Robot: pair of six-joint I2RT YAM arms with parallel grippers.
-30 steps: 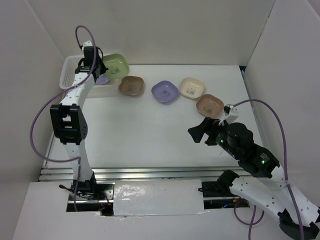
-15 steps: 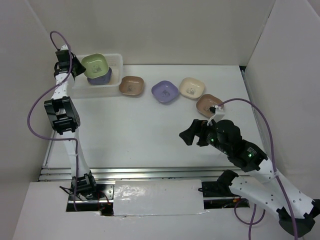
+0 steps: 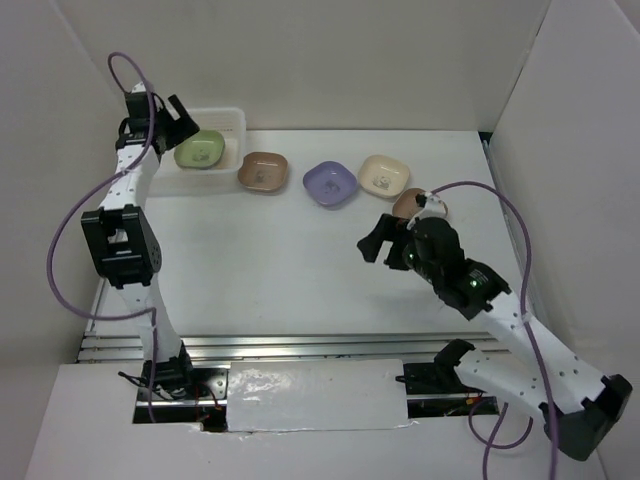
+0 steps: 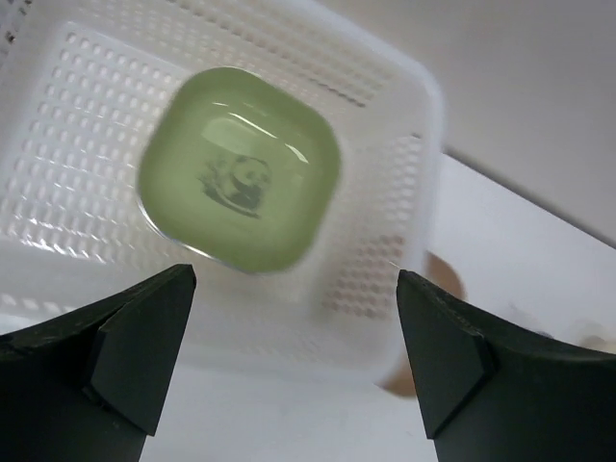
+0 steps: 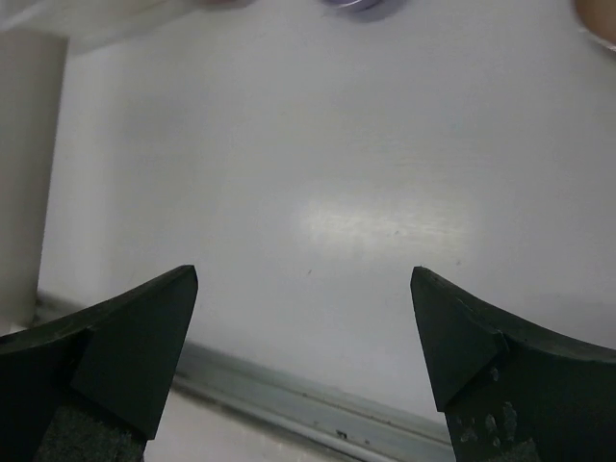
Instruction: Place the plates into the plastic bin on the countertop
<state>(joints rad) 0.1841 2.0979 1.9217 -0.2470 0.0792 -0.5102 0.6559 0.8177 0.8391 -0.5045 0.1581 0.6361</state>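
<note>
Your left claw (image 4: 294,289) hangs spread; below it, a green rounded-square plate (image 4: 241,168) lies, seemingly flat, in the white lattice plastic bin (image 4: 404,183). Your right claw (image 5: 303,279), also spread, faces white countertop (image 5: 337,192).

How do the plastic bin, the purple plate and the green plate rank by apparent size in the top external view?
1. plastic bin: clearly largest.
2. purple plate and green plate: nearly alike; the green one sits farther back, inside the bin, so unranked.

Left gripper (image 4: 295,279) spread, right gripper (image 5: 304,276) spread
</note>
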